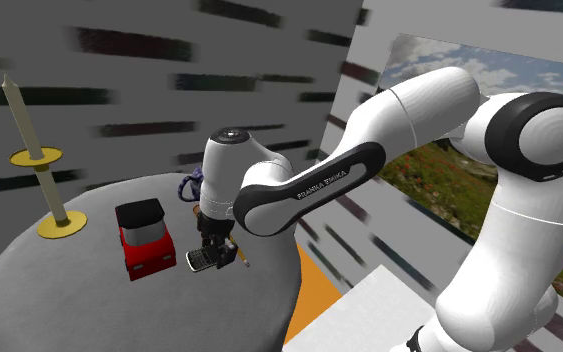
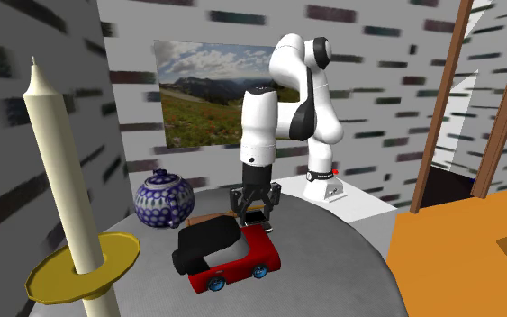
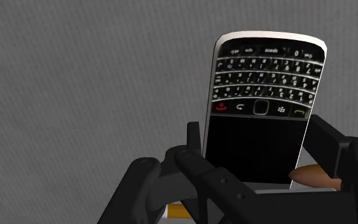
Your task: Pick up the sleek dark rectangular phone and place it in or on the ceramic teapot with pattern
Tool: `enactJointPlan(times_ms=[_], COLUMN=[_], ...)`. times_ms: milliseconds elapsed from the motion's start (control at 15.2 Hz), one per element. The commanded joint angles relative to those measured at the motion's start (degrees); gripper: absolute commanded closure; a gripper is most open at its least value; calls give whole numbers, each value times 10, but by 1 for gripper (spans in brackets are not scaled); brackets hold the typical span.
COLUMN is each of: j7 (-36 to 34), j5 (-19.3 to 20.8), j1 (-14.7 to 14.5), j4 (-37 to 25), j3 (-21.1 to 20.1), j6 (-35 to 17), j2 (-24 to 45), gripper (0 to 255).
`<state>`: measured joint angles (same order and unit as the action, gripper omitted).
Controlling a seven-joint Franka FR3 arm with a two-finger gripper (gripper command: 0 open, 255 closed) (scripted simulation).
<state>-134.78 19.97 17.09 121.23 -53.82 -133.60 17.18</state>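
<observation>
Phone (image 3: 266, 83): flat dark rectangle with a glossy screen, small keypad and pale rim. Clasped by its long edges in black pincer (image 3: 259, 135), over grey round bench (image 1: 69, 300). Blue-patterned round teapot (image 2: 164, 200) at pincer's nine o'clock, second exterior view.

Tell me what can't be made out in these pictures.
- Black rectangular keypad phone: wrist view, its lower end is covered by the black hand.
- Blue-and-white patterned round teapot: shoulder view, mostly behind the white arm.
- Small brown thing: wrist view, partly behind the hand; unidentifiable.
</observation>
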Motion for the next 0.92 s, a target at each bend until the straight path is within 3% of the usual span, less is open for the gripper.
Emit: enactJointPlan(times_ms=[0, 330, 858], j7=[0, 0, 39], j5=[0, 0, -57], j1=[0, 0, 30], j4=[1, 0, -19], j3=[1, 1, -32], j6=[-2, -1, 45], j2=[1, 1, -46], gripper=[255, 255, 255])
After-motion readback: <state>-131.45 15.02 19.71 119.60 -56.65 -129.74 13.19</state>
